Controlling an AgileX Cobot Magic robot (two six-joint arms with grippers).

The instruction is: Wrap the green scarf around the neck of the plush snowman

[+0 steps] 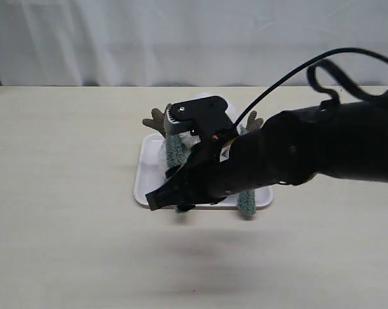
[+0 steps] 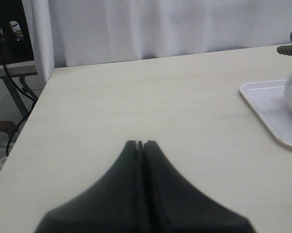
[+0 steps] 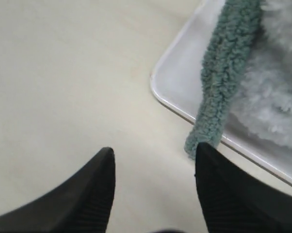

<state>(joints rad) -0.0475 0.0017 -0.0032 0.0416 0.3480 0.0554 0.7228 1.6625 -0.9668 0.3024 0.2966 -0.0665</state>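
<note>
Pale wood table [image 1: 65,193], white curtain [image 1: 84,38] behind, white tray [image 1: 141,183] mid-table. The plush snowman [image 3: 277,97] lies on the tray, mostly hidden under the right arm. Which way its head points is hard to tell.

The green scarf [image 3: 223,73] lies against the snowman's fluff. Its long axis runs down to the tray's near rim, and the free end pokes over the rim onto the table.

The right gripper [image 3: 154,148] has its jaws spread and holds nothing, with one finger just beside the scarf tip. The left gripper [image 2: 140,143] is pressed together over bare table, well apart from the tray.

Likely step: take the loose end. The gripper should straddle the strand just above the tip, pinch fleece only, avoid the rim and the white plush, then lift before drawing it across the neck.
</note>
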